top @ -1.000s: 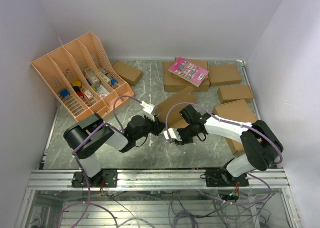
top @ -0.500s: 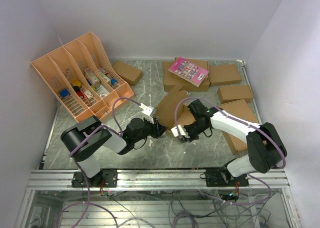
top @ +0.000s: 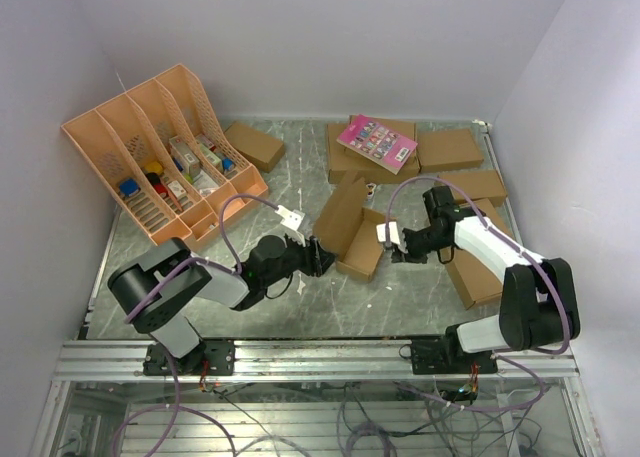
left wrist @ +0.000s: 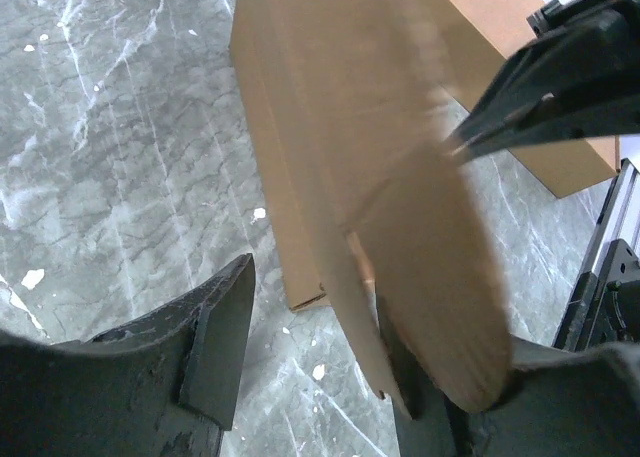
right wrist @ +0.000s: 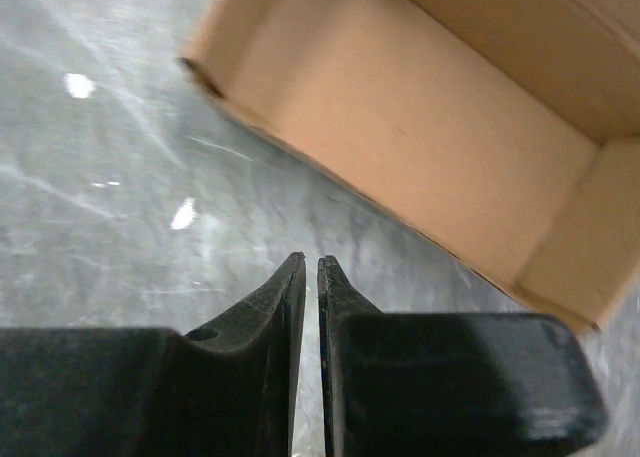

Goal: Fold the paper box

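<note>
- The left gripper (top: 322,259) has its jaws standing well apart. In the left wrist view one dark finger (left wrist: 215,347) is clear on the left, and the other is largely hidden at the lower right.
- Between those jaws hangs a long flap with a rounded end. It lies close against the right-hand finger and well clear of the left one, so nothing is pinched.
- The flap belongs to the plain brown cardboard paper box (top: 348,222), part folded into a narrow oblong trough. It lies on the table near the middle, between the two grippers, with one long panel raised on its left side.
- The right gripper (right wrist: 310,262) has its jaws drawn together to a thin slit, with nothing in it. It hovers over bare table, and the open inside of the paper box lies just ahead, apart from the tips.
- From above, the right gripper sits just beside the box's right edge, and the left gripper is at its near left corner.
- The table (top: 400,302) is grey with a marble pattern.
- A large flat brown cardboard box (top: 470,219) lies under the right arm.
- Further back, a bright pink printed card (top: 377,142) rests on another brown cardboard box (top: 345,162), with several more small brown boxes around it.
- A peach plastic lattice file rack (top: 200,97) stands at the far left, holding small coloured items.
</note>
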`<state>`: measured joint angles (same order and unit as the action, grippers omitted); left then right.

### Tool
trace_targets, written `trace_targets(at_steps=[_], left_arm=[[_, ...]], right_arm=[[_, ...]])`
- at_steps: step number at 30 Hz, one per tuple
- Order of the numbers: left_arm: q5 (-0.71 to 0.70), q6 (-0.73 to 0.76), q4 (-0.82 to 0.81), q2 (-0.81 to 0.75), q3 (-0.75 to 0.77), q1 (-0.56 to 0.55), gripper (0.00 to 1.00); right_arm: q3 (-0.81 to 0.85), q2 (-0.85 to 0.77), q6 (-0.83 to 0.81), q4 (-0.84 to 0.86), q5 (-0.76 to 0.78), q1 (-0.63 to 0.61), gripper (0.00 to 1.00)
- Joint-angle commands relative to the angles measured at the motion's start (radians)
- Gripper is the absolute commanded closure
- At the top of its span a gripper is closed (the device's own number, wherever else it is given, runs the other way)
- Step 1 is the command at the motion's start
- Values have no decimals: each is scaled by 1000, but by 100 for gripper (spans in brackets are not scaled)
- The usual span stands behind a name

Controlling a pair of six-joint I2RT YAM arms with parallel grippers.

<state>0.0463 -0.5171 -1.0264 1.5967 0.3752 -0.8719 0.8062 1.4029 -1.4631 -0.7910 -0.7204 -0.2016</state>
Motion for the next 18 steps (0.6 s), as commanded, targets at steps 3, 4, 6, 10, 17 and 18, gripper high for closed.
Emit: trace_targets(at_steps=[3, 4, 6, 10, 17, 18], left_arm=[[-60, -10, -37, -31, -12, -8, 37], [-63, -14, -43, -31, -12, -10, 37], [-70, -18, -54, -26, -4, -14, 37], [-75, -10, -30, -2, 40, -34, 37], [-49, 10, -21, 59, 85, -52, 52], [-41, 15, -19, 65, 91, -52, 56]], right_arm=[[-28, -7, 346, 287, 129, 65, 89], [-30, -4, 375, 311, 151, 71, 89], [-39, 10, 431, 370, 206, 73, 89], [-37, 56, 503, 441, 251, 77, 93], [-29, 122, 568, 525, 293, 75, 100], [-27, 129, 570, 527, 287, 72, 100]])
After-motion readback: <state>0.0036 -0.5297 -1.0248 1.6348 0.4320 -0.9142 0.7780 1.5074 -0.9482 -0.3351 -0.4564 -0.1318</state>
